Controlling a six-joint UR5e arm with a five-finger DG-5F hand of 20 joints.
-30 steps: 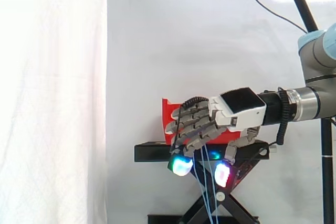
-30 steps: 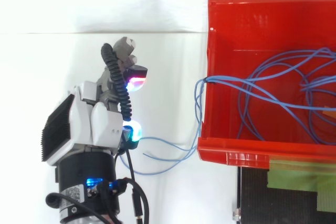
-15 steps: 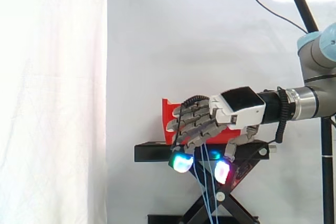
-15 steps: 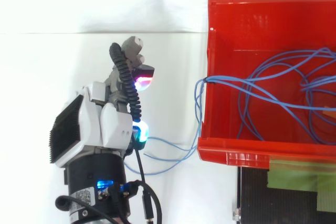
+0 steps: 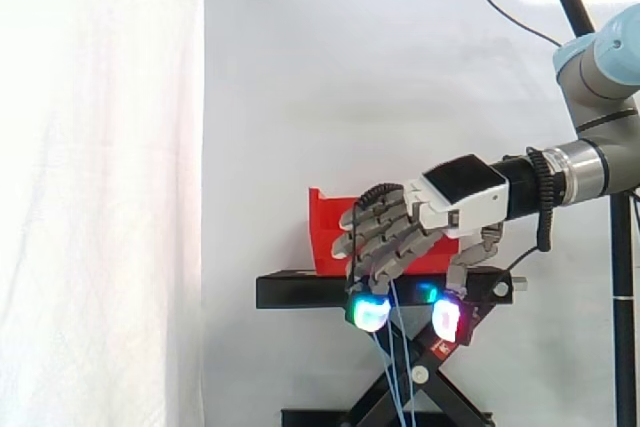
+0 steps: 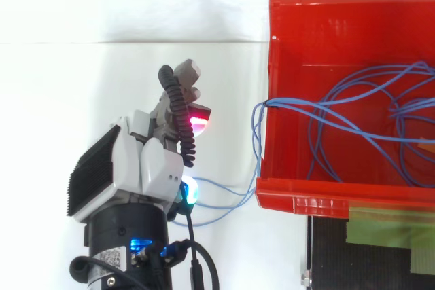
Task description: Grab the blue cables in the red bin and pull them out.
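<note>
My hand [image 5: 420, 232] hung at the middle of the side view, wide open near a few strands of the thin blue cables [image 6: 353, 123]. Most of their length lay coiled inside the red plastic bin [image 6: 272, 59] at the right of the top view. Some strands climbed over its left wall and looped across to me. Others dangled below me [image 5: 397, 367], in front of the black scissor stand [image 5: 300, 292].

I judged them light, limp and smooth: they would bend anywhere, slide through a loose grip, and snag on each other where the loops crossed. A firm pinch on several strands together, near the wall they ran over, looked best.

That wall's rim was the edge to mind, since the cables dragged across it. Open room lay to the left of the top view, before the white curtain [image 5: 100, 187].
</note>
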